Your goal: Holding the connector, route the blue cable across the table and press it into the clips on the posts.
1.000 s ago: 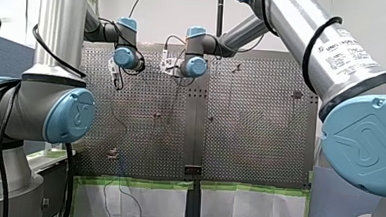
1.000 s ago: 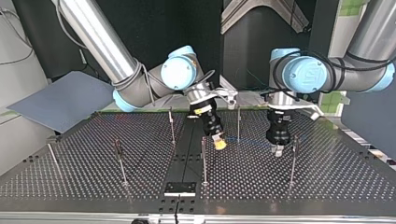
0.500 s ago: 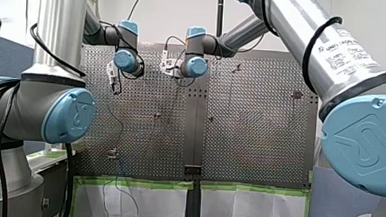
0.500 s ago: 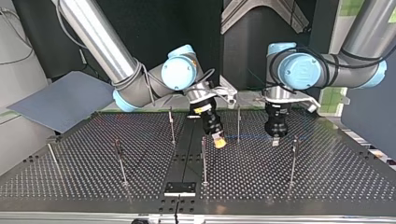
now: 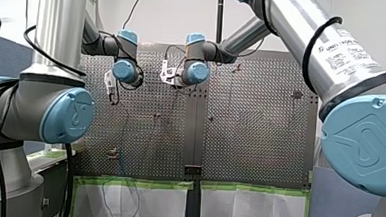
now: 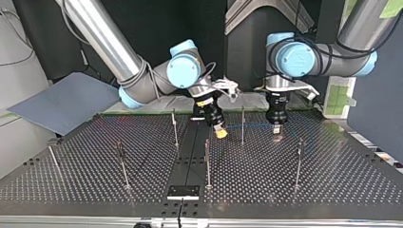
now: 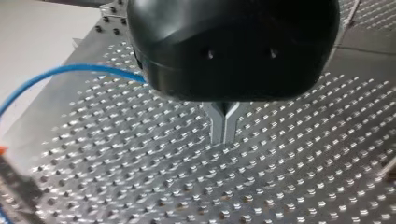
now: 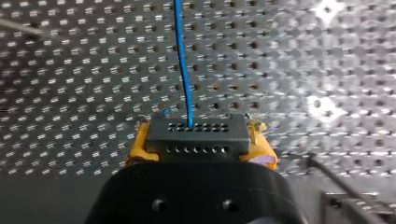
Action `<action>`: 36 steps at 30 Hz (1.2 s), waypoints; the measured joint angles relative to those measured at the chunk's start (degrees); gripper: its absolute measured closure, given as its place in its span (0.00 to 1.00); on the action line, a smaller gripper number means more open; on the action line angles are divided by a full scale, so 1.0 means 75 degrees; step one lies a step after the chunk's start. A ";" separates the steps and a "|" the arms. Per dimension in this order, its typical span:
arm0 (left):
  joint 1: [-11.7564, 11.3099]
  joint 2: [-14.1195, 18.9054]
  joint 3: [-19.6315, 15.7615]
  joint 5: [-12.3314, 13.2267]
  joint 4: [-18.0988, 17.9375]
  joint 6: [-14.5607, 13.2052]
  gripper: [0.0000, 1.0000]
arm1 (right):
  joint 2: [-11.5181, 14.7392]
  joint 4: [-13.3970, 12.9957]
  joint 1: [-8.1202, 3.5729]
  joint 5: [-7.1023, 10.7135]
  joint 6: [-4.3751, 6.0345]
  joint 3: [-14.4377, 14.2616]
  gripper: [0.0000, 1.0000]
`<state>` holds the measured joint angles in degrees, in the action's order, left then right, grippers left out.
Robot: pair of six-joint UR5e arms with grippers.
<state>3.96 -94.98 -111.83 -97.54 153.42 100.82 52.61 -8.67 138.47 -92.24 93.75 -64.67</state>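
In the centre-left of the top view, my right gripper (image 6: 219,132) clamps the black connector (image 8: 196,135) between yellow pads. This anchors that end, likely so the blue cable (image 8: 183,70) can be drawn taut. The cable runs rightward past a post (image 6: 243,124); I cannot tell whether it is clipped there. At the centre-right hangs my left gripper (image 6: 277,137), its metal fingers (image 7: 216,126) pressed together with nothing visible between the tips.

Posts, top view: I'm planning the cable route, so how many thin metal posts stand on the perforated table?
6 thin metal posts in the top view: far-left post, near-left post, near-middle post, near-right post, back-left post, back-right post. More may be hidden.
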 joint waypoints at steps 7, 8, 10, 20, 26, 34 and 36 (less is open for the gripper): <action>0.0081 -0.0006 -0.0414 -0.0029 -0.0302 0.0125 1.00 | 0.0000 -0.0010 0.0000 -0.0030 -0.0025 -0.0409 1.00; 0.0098 -0.0011 -0.0472 -0.0023 -0.0359 0.0156 1.00 | 0.0000 -0.0010 0.0000 -0.0032 -0.0033 -0.0461 1.00; 0.0142 -0.0048 -0.0611 -0.0015 -0.0493 0.0206 1.00 | 0.0000 -0.0011 0.0000 -0.0035 -0.0064 -0.0581 1.00; 0.0351 -0.0588 -0.1255 -0.0059 -0.1119 0.0118 1.00 | 0.0000 -0.0043 -0.0001 -0.0127 -0.0122 -0.1181 1.00; 0.0433 -0.0986 -0.1664 -0.0027 -0.1446 0.0163 1.00 | 0.0000 -0.0070 0.0000 -0.0146 -0.0172 -0.1400 1.00; 0.0374 -0.1342 -0.1727 0.0247 -0.1989 0.0297 1.00 | -0.0001 -0.0286 0.0001 -0.0116 -0.0135 -0.1494 1.00; 0.0358 -0.1363 -0.1663 0.0281 -0.2071 0.0315 1.00 | -0.0001 -0.0305 0.0001 -0.0114 -0.0129 -0.1495 1.00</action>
<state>6.64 -105.20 -124.30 -95.43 137.89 103.18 52.60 -10.96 138.48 -93.10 92.79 -75.88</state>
